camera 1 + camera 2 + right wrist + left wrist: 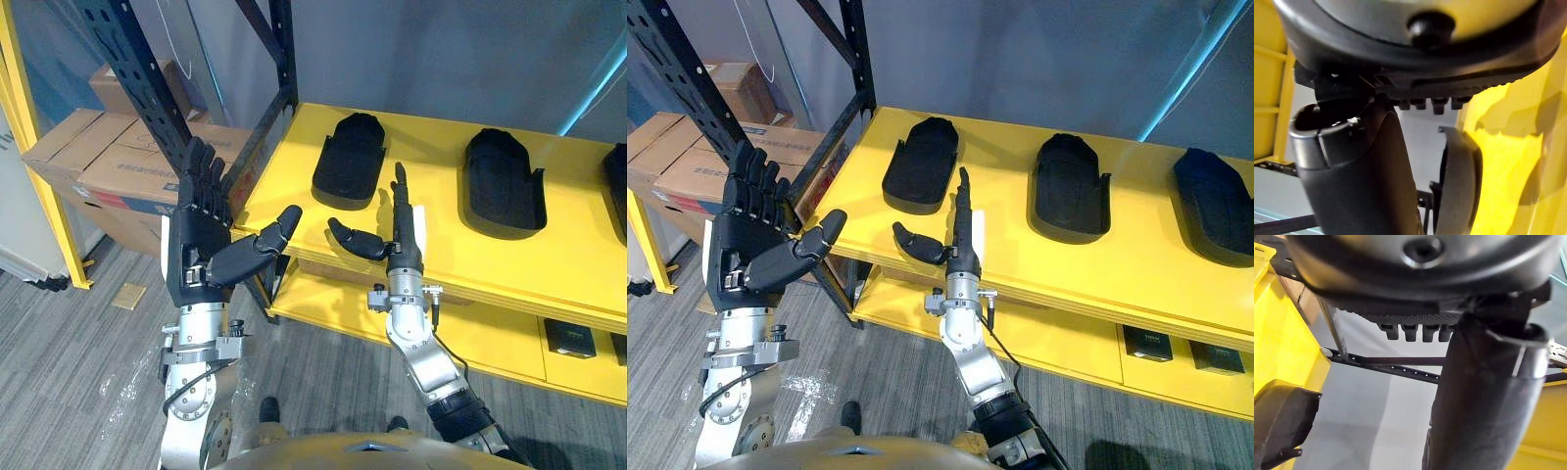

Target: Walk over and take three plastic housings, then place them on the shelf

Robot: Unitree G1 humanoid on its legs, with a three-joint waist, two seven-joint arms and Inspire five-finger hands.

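Three plastic housings (1070,186) lie on the shelf (1068,276); left robot hand (740,255) and right robot hand (963,245) both spread, empty; best draw the right back without nudging the leftmost housing (921,162).

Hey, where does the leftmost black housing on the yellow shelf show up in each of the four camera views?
Left eye view: the leftmost housing lies at the left end of the yellow shelf, in the upper middle of the picture.
Right eye view: same spot, nearer the picture's left.
Left wrist view: a dark shell against yellow board, probably this housing.
Right wrist view: a curved dark edge beside yellow; which housing, I cannot tell.
Shared landmark: the yellow shelf.
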